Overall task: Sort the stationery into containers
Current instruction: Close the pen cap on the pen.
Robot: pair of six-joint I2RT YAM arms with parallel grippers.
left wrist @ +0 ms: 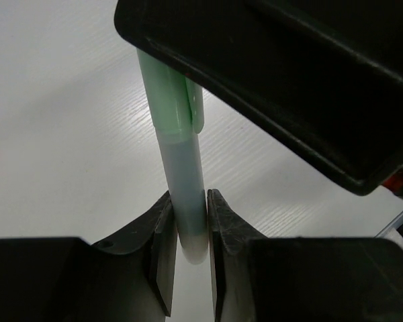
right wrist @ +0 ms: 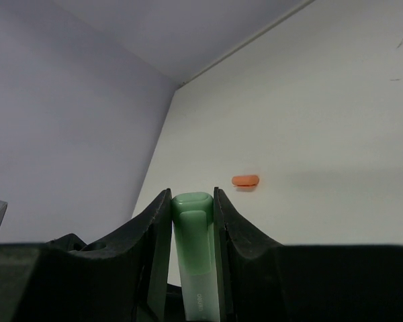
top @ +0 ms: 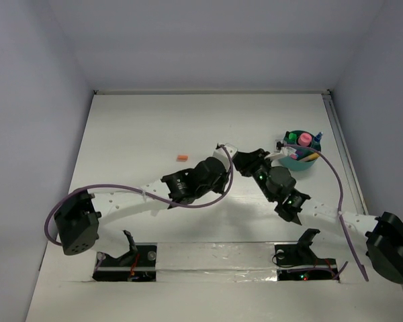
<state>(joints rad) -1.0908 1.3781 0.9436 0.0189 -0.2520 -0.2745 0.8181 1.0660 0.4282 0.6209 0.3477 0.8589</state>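
Teal tub (top: 301,164) at the far right of the table (top: 154,127) holds upright pieces, a pink-capped tube (top: 305,139) among them. Left tool (left wrist: 190,198) and right tool (right wrist: 191,196) both clamp one pale-green marker (left wrist: 178,134), left of the tub.

The pale-green marker (left wrist: 183,161) spans the two hands, its green capped end pinched in the right gripper (right wrist: 191,198) and its paler barrel end pinched in the left gripper (left wrist: 190,201). A tiny orange cap (right wrist: 245,180) lies on its side ahead of the right gripper, well apart from it. The round teal tub (top: 302,166) stands close behind that gripper, with a pink-capped tube (top: 305,139) upright inside.
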